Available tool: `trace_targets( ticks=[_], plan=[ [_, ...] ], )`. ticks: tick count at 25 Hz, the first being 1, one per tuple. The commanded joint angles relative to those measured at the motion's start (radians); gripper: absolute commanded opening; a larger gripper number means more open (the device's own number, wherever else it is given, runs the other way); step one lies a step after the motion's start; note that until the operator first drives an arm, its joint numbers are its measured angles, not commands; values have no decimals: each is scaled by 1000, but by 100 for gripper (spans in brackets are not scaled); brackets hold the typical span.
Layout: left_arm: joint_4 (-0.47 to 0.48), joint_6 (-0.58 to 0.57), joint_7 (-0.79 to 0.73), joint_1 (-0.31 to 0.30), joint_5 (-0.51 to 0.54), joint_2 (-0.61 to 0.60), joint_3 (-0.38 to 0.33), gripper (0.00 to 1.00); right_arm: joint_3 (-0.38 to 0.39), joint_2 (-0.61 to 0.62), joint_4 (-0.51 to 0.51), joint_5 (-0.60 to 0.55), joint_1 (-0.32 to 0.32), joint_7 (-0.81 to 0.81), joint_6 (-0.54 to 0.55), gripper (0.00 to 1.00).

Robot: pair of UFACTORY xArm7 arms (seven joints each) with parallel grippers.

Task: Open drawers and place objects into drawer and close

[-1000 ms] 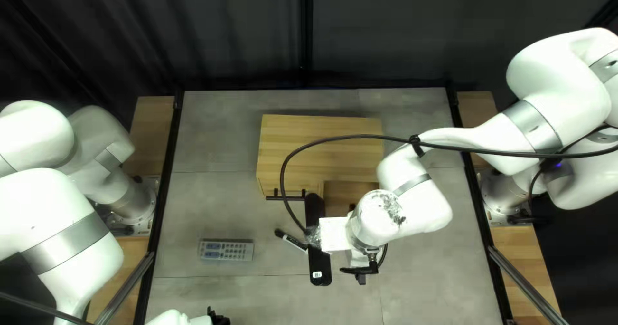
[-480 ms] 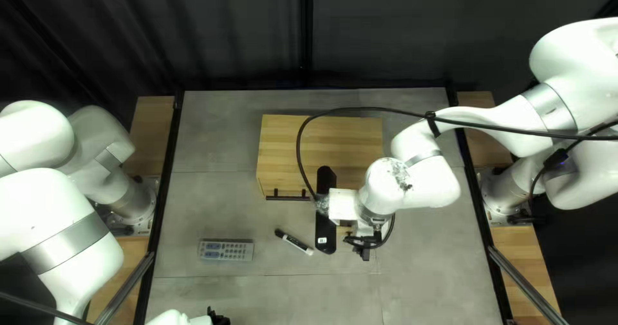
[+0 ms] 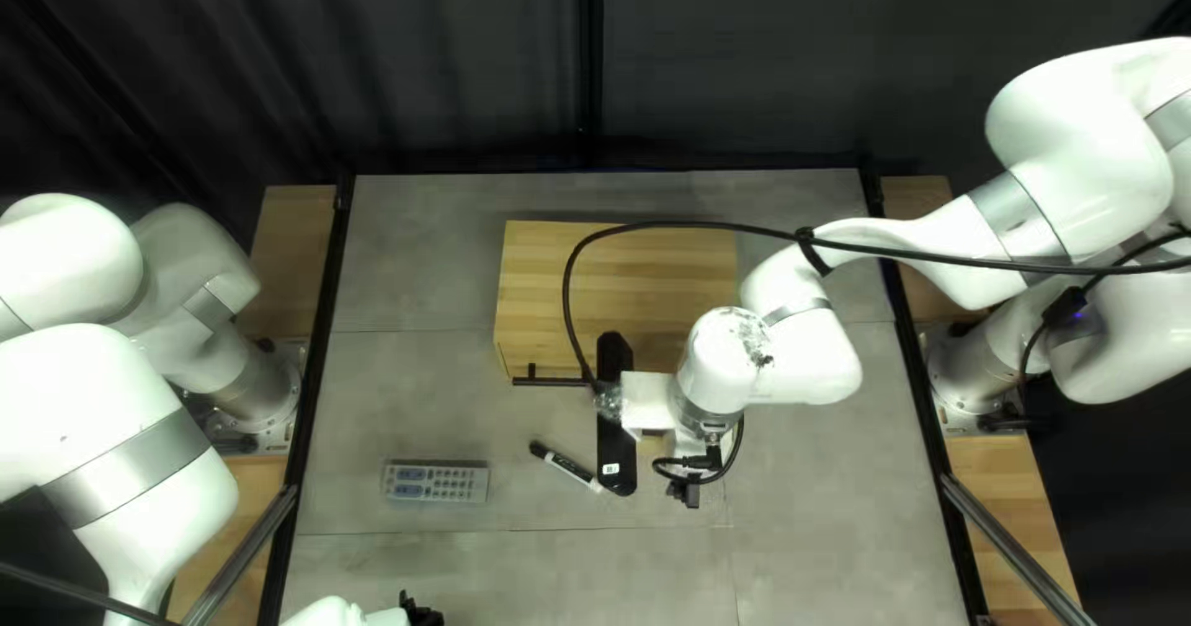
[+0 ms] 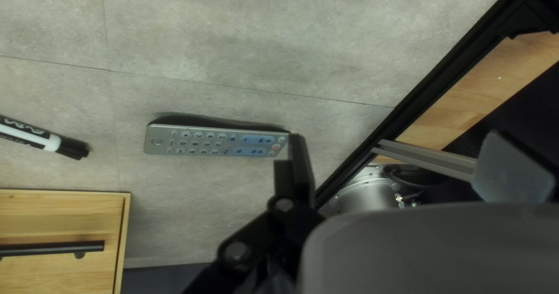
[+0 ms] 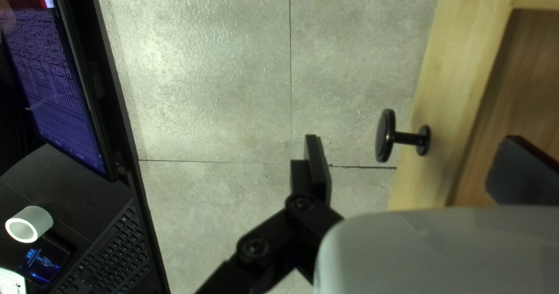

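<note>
Right gripper first, folks: I've got its fingers spread wide, pinching nothing, with the round black knob and front wall of the open drawer between them in the wrist view. Can't tell if anything's touching. Compared with half a second ago, my right wrist has slid a bit toward the left of the top left view, so the black bar on it now overlaps the end of the marker, which was fully visible. Marker hasn't budged, nor has the remote lying left of it, in front of the wooden cabinet. My left gripper hasn't moved either, fingers apart and pinching nothing, near the remote.
</note>
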Motion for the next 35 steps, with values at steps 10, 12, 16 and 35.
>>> trace_targets(
  ticks=[10, 12, 16, 35],
  plan=[
    [0, 0, 0, 0, 0, 0, 0, 100, 12, 20, 36, 9, 9, -12, 26, 100],
    [0, 0, 0, 0, 0, 0, 0, 100, 12, 22, 38, 8, 10, -10, 29, 100],
    [0, 0, 0, 0, 0, 0, 0, 100, 14, 20, 38, 7, 13, -7, 31, 100],
    [0, 0, 0, 0, 0, 0, 0, 100, 23, 28, 61, -21, 34, 31, 50, 100]
  ],
)
